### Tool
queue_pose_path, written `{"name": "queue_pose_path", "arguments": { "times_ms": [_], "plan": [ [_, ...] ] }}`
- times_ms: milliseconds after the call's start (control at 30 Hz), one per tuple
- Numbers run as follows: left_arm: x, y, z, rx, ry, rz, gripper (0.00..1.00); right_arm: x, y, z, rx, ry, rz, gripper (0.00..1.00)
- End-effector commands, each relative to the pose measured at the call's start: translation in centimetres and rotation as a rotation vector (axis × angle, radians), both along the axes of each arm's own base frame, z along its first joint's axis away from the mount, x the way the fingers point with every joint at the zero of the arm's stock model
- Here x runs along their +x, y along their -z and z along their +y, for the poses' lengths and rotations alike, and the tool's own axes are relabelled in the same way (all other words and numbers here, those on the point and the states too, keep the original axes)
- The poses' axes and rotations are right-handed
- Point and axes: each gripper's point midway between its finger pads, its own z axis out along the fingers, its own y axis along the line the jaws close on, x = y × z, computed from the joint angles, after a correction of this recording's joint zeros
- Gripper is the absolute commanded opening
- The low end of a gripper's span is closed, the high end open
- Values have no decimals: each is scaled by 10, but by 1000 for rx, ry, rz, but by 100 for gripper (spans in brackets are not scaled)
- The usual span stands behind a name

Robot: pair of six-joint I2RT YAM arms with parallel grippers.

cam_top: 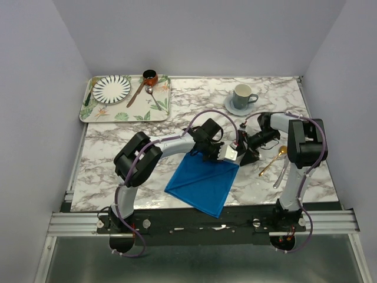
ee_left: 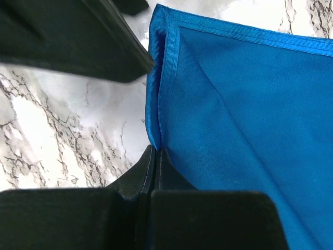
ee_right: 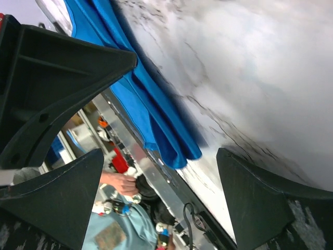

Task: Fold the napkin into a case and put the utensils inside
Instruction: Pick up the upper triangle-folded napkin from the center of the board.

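Note:
The blue napkin [cam_top: 203, 183] lies folded over on the marble table, its near corner at the front edge. My left gripper [cam_top: 228, 154] is shut on the napkin's hemmed far edge, left of its far-right corner; in the left wrist view the jaws [ee_left: 154, 153] pinch the doubled edge of the cloth [ee_left: 250, 120]. My right gripper [cam_top: 250, 154] is open and empty just right of that corner; in its wrist view [ee_right: 161, 192] the napkin [ee_right: 151, 120] lies between and beyond the spread fingers. The gold spoon [cam_top: 274, 159] and the silver utensil [cam_top: 281, 175] lie on the table to the right.
A grey cup on a saucer [cam_top: 242, 97] stands at the back right. A patterned tray [cam_top: 159, 109] at the back left holds a striped plate [cam_top: 111, 88], a brown cup [cam_top: 150, 76] and a brown-handled spoon [cam_top: 136, 92]. Walls close in both sides.

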Motion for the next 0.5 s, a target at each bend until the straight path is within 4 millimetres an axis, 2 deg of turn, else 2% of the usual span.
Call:
{"name": "queue_pose_path", "arguments": {
  "times_ms": [0,267,467],
  "plan": [
    [3,-25,-7,-63,12,-50,0,6,30,-4,-87,-113,-87,99],
    [2,-32,-7,-77,12,-51,0,4,30,-2,-108,-139,-102,97],
    [2,-24,-3,-57,18,-51,0,-3,27,-4,-110,-153,-111,77]
  ]
}}
